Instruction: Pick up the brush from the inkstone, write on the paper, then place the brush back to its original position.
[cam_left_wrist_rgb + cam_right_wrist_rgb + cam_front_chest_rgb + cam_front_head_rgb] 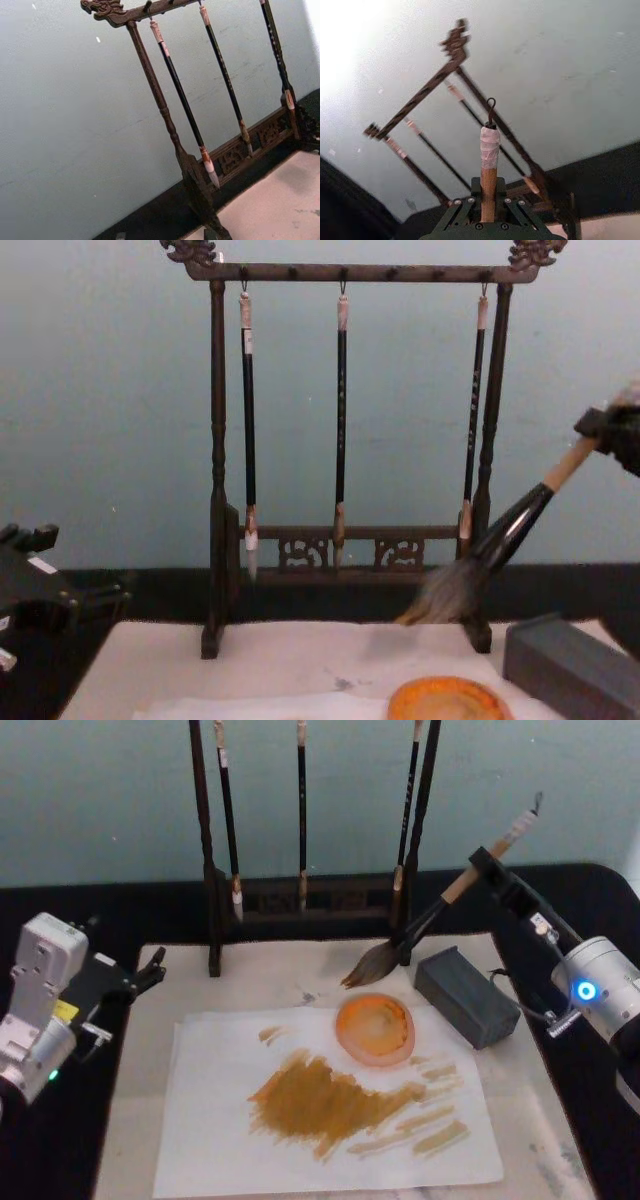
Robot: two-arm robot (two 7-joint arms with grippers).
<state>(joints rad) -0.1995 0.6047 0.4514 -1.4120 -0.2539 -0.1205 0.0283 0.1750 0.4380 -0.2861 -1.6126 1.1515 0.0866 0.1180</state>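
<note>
Brush (432, 912) tilted in air, tuft blurred in chest view, above felt mat (270, 975) between orange dish (375, 1028) and brush rack (300, 905) | right gripper (488, 862) clamped on upper handle, cut off at chest view's edge | left gripper (148, 970) parked beside mat's left edge

From where I stand, the large calligraphy brush (437, 910) has a smooth tan wooden handle, a glossy black ferrule and a bushy grey-white hair tuft. The thin white paper sheet (220, 1110) looks matt and lies on a fuzzy cream felt mat (270, 980). At two o'clock from the glossy orange dish (375, 1028) sits a dull grey stone-like block (467, 995).
</note>
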